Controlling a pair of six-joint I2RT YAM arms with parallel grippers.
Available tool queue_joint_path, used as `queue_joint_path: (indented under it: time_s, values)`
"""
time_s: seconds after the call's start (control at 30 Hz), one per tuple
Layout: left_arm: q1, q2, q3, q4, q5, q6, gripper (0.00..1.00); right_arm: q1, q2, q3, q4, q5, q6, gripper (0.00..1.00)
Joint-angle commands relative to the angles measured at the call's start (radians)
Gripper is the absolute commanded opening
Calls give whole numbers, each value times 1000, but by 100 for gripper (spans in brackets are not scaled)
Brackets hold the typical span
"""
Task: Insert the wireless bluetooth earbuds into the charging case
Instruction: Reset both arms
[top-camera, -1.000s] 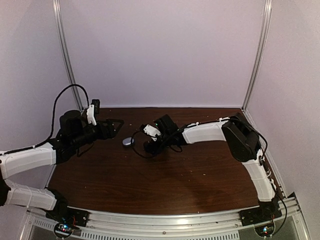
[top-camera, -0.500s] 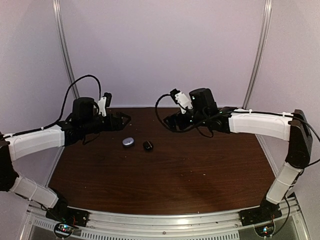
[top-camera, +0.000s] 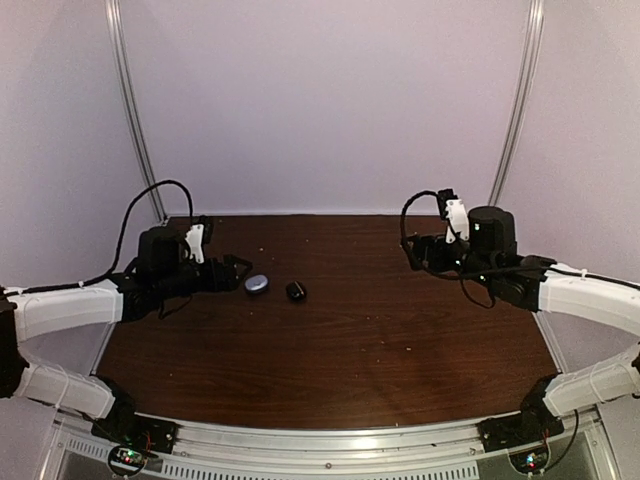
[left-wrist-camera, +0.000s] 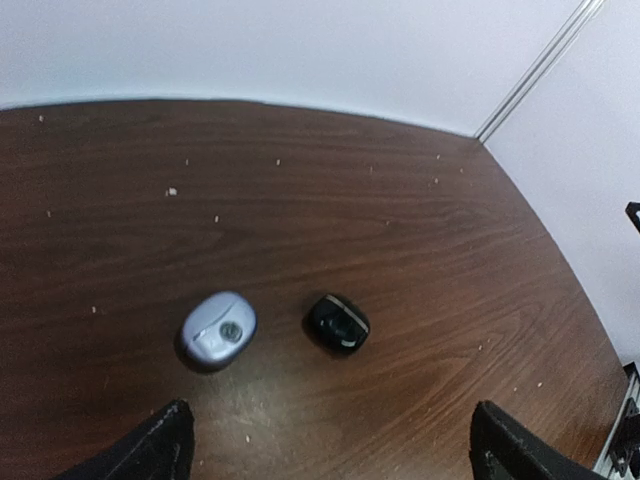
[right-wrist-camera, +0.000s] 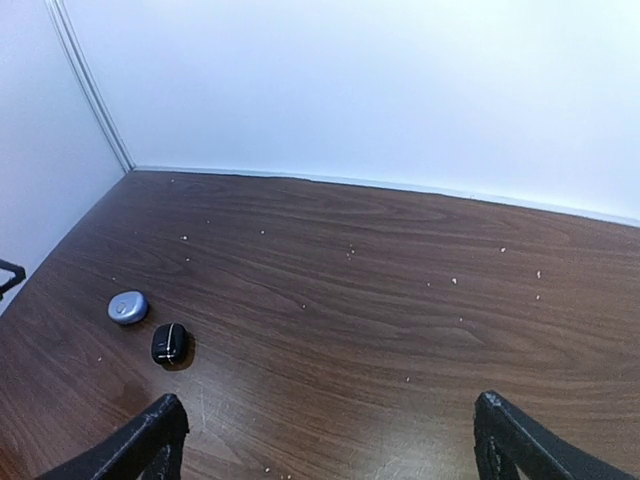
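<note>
Two shut charging cases lie side by side on the dark wooden table. One is lavender-blue (top-camera: 257, 284) (left-wrist-camera: 218, 331) (right-wrist-camera: 128, 307), the other black with a thin silver seam (top-camera: 296, 291) (left-wrist-camera: 337, 324) (right-wrist-camera: 170, 343). No earbuds show in any view. My left gripper (top-camera: 240, 268) (left-wrist-camera: 335, 445) hovers just left of the lavender case, open, with nothing between its fingers. Far off at the right my right gripper (top-camera: 415, 252) (right-wrist-camera: 330, 435) is raised above the table, open and empty, facing the cases from a distance.
Pale crumbs speckle the table (top-camera: 400, 340). White walls with metal corner posts (top-camera: 512, 120) close in the back and sides. A metal rail (top-camera: 330, 440) runs along the near edge between the arm bases.
My right arm has pulled away from the black case, swinging to the far right, its jaws opening fully. The left arm rose, then settled back beside the lavender case. Both cases stayed put.
</note>
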Motion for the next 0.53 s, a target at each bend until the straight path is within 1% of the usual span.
queue_joint_path:
  time_s: [0.0,0.1,0.23,0.5]
  values:
    - [-10,-31,-105,113,4,-40,98,-7,-38,-112,73,13,98,100]
    - [-28,-37,-130,101,-27,-41,98,-8,-50,-171,97,7,125,100]
    - [-38,-55,-187,143,-46,-59,98,-8,-65,-228,135,8,150,100]
    - [-40,-68,-194,157,-75,-66,98,-11,-78,-249,148,8,150,100]
